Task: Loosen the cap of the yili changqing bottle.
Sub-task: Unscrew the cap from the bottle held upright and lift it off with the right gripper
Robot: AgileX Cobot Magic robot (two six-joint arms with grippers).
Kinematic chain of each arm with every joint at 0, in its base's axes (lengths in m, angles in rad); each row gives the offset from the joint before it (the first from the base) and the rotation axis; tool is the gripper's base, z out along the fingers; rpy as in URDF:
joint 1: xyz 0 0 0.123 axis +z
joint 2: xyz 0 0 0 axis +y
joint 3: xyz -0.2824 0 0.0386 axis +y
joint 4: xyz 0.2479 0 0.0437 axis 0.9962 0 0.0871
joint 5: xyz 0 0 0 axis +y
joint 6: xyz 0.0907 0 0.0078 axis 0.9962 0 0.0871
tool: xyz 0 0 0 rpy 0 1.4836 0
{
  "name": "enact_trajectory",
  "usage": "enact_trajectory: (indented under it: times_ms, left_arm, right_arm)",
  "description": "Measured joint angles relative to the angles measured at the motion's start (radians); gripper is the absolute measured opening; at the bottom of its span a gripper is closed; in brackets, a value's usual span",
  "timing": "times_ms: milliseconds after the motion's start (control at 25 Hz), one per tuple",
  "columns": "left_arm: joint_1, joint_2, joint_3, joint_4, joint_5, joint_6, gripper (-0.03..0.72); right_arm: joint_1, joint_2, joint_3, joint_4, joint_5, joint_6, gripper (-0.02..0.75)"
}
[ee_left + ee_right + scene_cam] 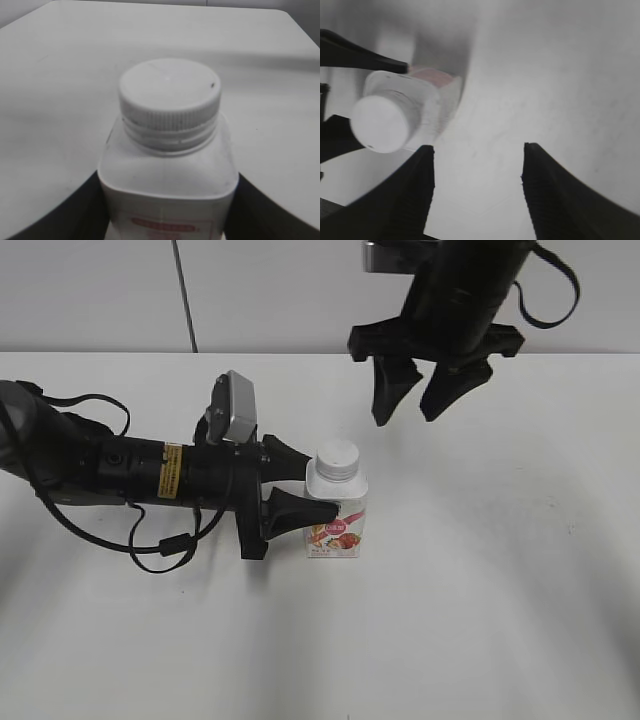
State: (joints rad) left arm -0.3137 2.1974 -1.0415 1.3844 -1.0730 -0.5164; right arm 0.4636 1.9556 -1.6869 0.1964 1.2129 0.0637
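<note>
The yili changqing bottle (338,518) stands upright on the white table, white with a pink-red label. Its ribbed white cap (335,459) sits on the neck. My left gripper (305,490) comes in from the left and is shut on the bottle's body, a finger on each side. In the left wrist view the cap (169,97) and bottle (167,182) fill the middle between the dark fingers. My right gripper (412,405) hangs open and empty above the table, up and to the right of the cap. The right wrist view shows the bottle (427,107) and cap (379,125) at left, outside the open jaws (478,150).
The white table (480,620) bears nothing else. A grey wall runs behind it. The left arm's black cables (160,545) loop around the arm at left.
</note>
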Motion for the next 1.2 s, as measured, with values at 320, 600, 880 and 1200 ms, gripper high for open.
enact_trajectory:
  times_ms: [320, 600, 880, 1200]
  left_arm:
    - [0.0, 0.0, 0.0, 0.0, 0.0, 0.0, 0.4]
    - [0.0, 0.0, 0.0, 0.0, 0.001, 0.0, 0.4]
    - [0.0, 0.0, 0.0, 0.0, 0.001, 0.0, 0.4]
    - [0.0, 0.0, 0.0, 0.0, 0.001, 0.0, 0.4]
  right_arm:
    - [0.086, 0.09, -0.098, 0.054, 0.002, 0.029, 0.448]
    - [0.109, 0.127, -0.104, 0.057, 0.003, 0.031, 0.448]
    - [0.109, 0.138, -0.105, 0.048, 0.004, 0.032, 0.448]
    - [0.115, 0.169, -0.105, 0.066, 0.004, 0.03, 0.448]
